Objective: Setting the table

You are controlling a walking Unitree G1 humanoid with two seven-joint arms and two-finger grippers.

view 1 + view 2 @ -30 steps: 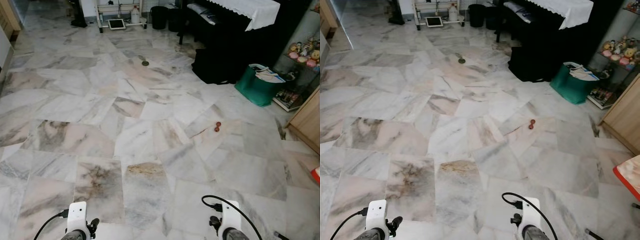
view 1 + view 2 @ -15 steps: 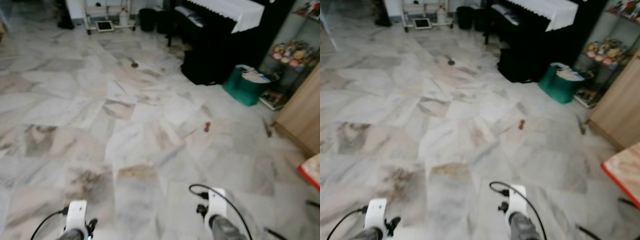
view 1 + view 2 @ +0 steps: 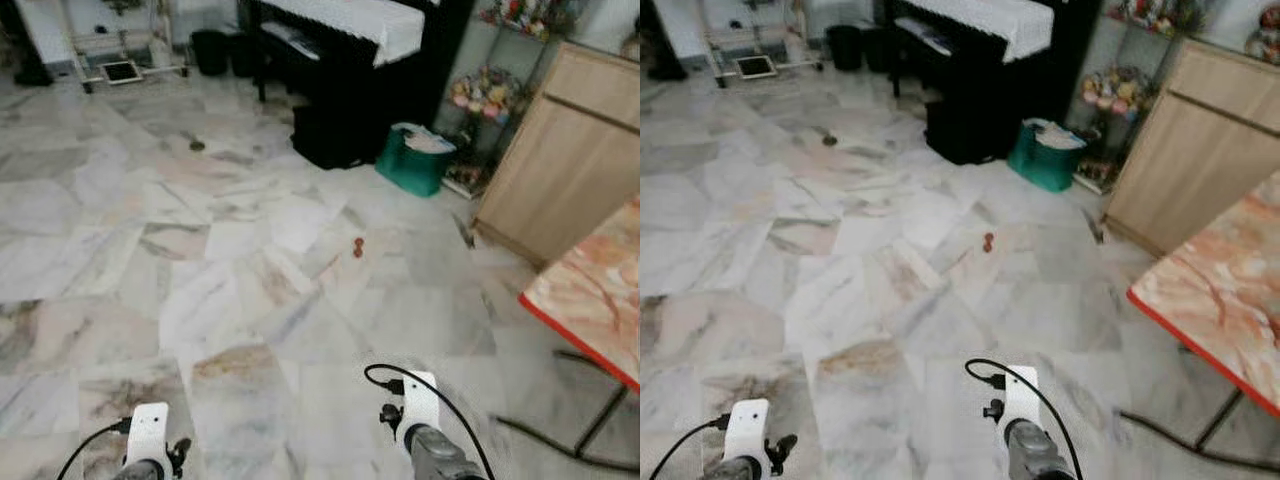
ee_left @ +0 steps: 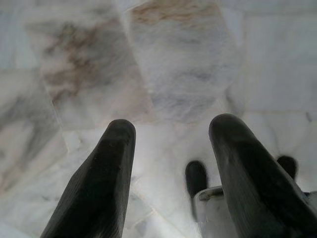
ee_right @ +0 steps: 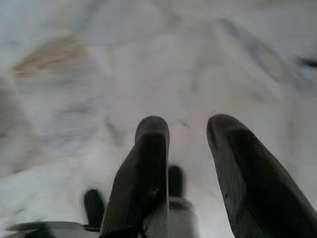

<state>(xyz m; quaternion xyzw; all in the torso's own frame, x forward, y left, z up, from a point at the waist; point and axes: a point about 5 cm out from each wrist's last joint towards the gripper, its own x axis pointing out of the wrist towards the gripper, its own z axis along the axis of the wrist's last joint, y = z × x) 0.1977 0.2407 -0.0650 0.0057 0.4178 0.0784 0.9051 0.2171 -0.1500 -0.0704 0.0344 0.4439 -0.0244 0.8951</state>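
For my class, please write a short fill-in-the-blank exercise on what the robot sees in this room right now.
1. The table on the robot's right has a ____ edge.
2. The bag beside the black piano is ____.
3. The left pincer holds ____.
4. The small red object lies on the ____.

Missing words: red; green; nothing; floor

Silver arms (image 3: 432,455), white wrist blocks, looping black cables.

Red-edged table (image 3: 1225,290) is cut off at frame edge.
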